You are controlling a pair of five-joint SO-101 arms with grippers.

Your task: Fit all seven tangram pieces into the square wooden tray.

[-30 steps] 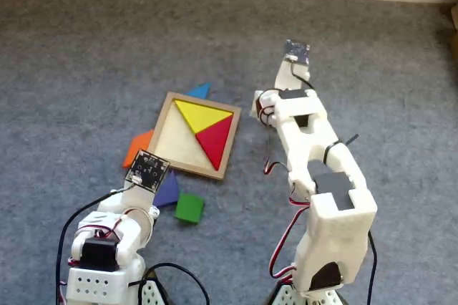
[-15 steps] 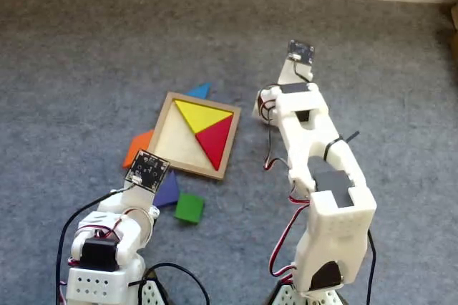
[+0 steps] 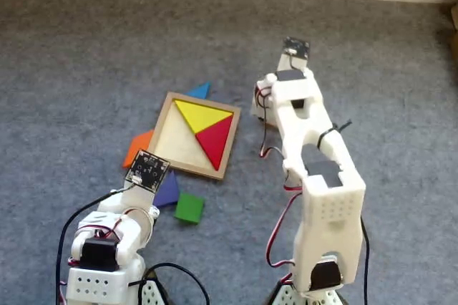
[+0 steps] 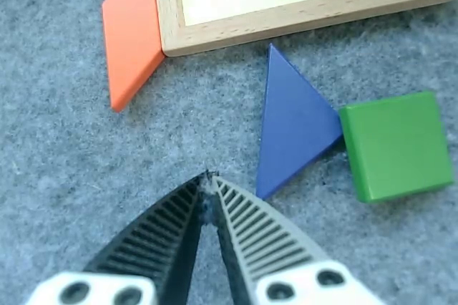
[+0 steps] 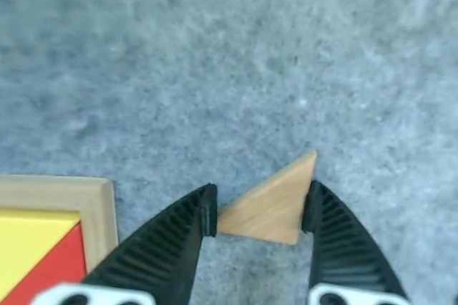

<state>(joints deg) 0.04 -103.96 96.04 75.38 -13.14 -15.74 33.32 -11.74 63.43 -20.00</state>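
Square wooden tray (image 3: pixel 179 146) holds the yellow triangle (image 3: pixel 199 114) and red triangle (image 3: pixel 217 140) toward 2 o'clock. Outside it lie the orange parallelogram (image 3: pixel 137 147) at 8 o'clock and the blue triangle (image 3: pixel 168 189) and green square (image 3: pixel 189 207) at 6. In the right wrist view, the right gripper (image 5: pixel 260 197) is spread, flanking a plain wooden triangle (image 5: pixel 275 205). The left gripper (image 4: pixel 209 183) is pressed together and empty.

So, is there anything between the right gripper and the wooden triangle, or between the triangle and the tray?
Nothing visible. The right gripper straddles the triangle, and only bare carpet lies between that piece and the tray. Part of the tray floor is still free.
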